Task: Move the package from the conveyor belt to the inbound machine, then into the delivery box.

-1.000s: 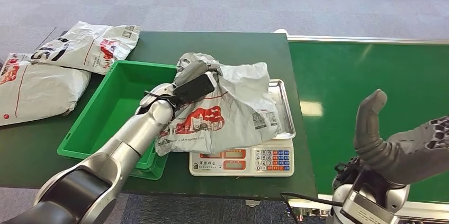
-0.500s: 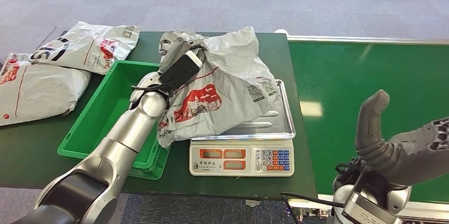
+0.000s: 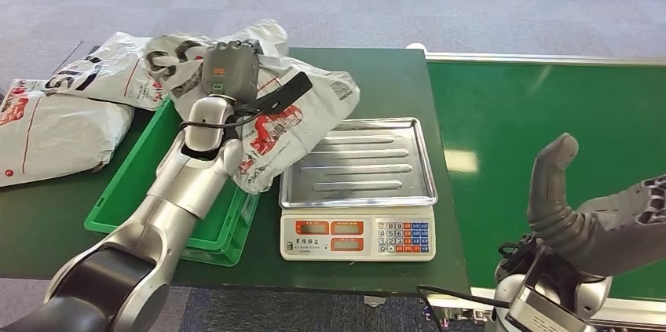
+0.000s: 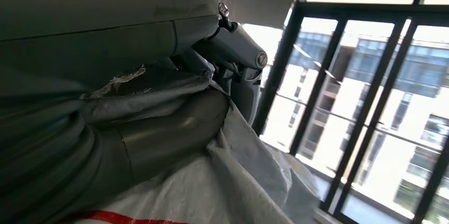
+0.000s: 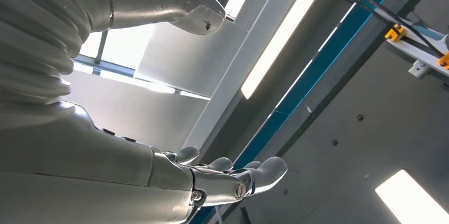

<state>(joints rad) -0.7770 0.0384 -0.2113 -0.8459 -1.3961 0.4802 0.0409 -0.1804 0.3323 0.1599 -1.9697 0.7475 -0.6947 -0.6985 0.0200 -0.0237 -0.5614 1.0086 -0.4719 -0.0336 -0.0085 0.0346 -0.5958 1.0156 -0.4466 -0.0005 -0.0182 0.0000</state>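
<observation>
Green bin [image 3: 161, 183] lies under held package [image 3: 290, 112]; scale [image 3: 357, 191] seemingly bare.

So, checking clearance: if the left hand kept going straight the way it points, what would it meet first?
Probably nothing near; the left hand, holding its package, points over the table's far edge toward the windows, though depth is unclear.

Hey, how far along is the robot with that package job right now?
Done: the package is off the conveyor belt, and the scale tray is bare, so weighing looks finished. In hand: the left hand holds the package lifted over the edge of the green box. Left: lower it into the box and let go. The right hand holds nothing.
</observation>
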